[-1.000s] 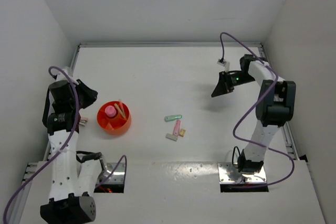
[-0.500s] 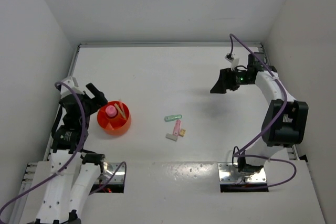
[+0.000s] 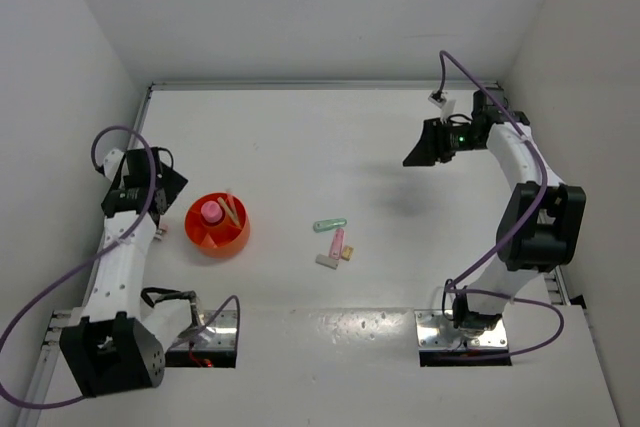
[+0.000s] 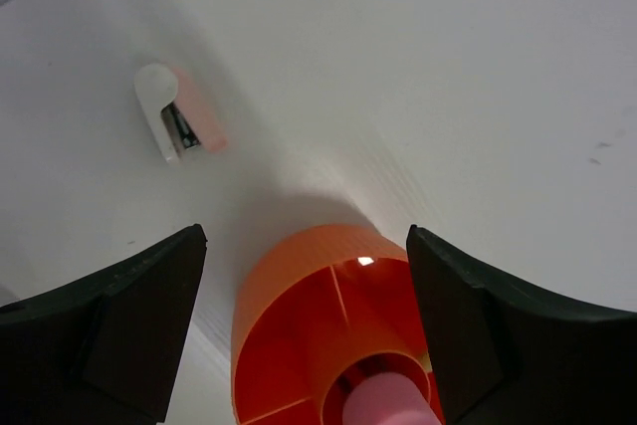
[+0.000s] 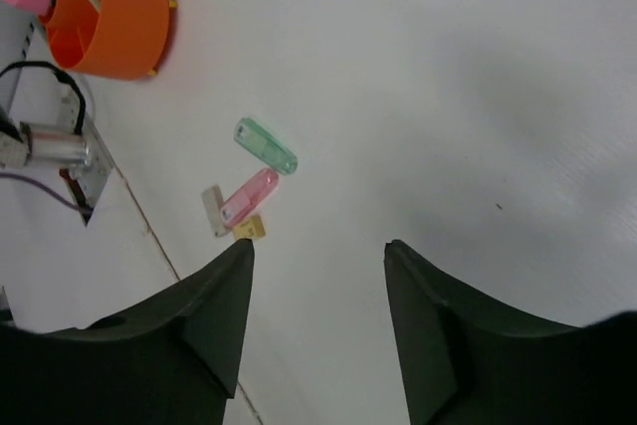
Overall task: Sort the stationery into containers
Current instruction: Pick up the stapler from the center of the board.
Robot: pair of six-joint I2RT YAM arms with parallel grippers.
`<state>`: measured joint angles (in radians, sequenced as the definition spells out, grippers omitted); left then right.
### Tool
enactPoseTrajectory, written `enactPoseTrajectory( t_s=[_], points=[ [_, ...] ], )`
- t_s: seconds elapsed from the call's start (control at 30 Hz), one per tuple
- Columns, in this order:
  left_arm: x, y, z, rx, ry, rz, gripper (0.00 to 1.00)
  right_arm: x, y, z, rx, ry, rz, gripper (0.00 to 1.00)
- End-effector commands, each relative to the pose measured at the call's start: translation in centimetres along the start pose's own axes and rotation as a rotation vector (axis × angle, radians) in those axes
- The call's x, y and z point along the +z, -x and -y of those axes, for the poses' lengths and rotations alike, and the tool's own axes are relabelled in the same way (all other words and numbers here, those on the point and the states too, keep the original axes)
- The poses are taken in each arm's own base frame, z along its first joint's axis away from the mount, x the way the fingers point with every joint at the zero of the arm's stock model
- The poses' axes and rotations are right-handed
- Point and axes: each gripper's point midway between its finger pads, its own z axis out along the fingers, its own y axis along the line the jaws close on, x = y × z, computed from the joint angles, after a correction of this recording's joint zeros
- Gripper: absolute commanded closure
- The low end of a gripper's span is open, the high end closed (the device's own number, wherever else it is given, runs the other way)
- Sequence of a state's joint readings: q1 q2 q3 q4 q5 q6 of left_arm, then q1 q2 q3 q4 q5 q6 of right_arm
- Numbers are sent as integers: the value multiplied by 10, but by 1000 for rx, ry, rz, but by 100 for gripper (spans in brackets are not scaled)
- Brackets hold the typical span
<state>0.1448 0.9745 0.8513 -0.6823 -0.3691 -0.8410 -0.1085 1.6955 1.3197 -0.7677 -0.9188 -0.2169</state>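
The orange bowl [image 3: 217, 227] stands at the left and holds a pink-capped tube [image 3: 210, 211] and thin pens [image 3: 231, 209]. My left gripper [image 3: 168, 185] hovers just left of it, open and empty; in the left wrist view the bowl [image 4: 299, 316] lies between the fingers [image 4: 149, 296]. At mid-table lie a mint-green marker [image 3: 330, 224], a pink marker [image 3: 337, 243], a white eraser [image 3: 326, 261] and a yellow eraser [image 3: 346, 253]. My right gripper [image 3: 420, 147] hangs high at the back right, open and empty, far from them. In its wrist view the markers [image 5: 249, 196] show ahead of the left fingertip.
A small white-and-pink item [image 4: 179, 126] lies on the table left of the bowl, seen also from the top [image 3: 160, 232]. White walls close in the table on three sides. Metal base plates [image 3: 455, 332] sit at the near edge.
Both grippers have gone from nearly shut to open. The left arm has folded down lower beside the bowl. The right gripper has drifted a little toward the back.
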Motion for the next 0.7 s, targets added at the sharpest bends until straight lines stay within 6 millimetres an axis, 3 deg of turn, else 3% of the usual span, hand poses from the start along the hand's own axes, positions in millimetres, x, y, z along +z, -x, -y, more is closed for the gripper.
enactPoseTrajectory(
  t_s=[0.0,0.07,0.2,0.27,0.33,0.37,0.43,0.67],
  points=[
    [12,-9,-12,-131,62,-93,13,-3,1,-19,-30,73,-15,42],
    [21,-7,-27,-154,122,-92,13,-7,7,-22,-75,54,10,34],
    [26,7,-62,-270,267,21,13,-7,8,-22,-63,45,32,32],
    [33,5,-84,-299,331,39,17,-4,7,-24,-53,70,34,32],
    [40,8,-86,-344,306,19,17,-1,5,-21,-31,74,26,32],
    [40,13,-99,-387,334,28,18,2,0,-18,-14,78,14,32],
    [50,25,-99,-423,307,49,20,1,0,-11,0,62,18,32],
    [93,6,-106,-459,354,-131,24,-5,-4,7,-12,-29,16,32]
  ],
)
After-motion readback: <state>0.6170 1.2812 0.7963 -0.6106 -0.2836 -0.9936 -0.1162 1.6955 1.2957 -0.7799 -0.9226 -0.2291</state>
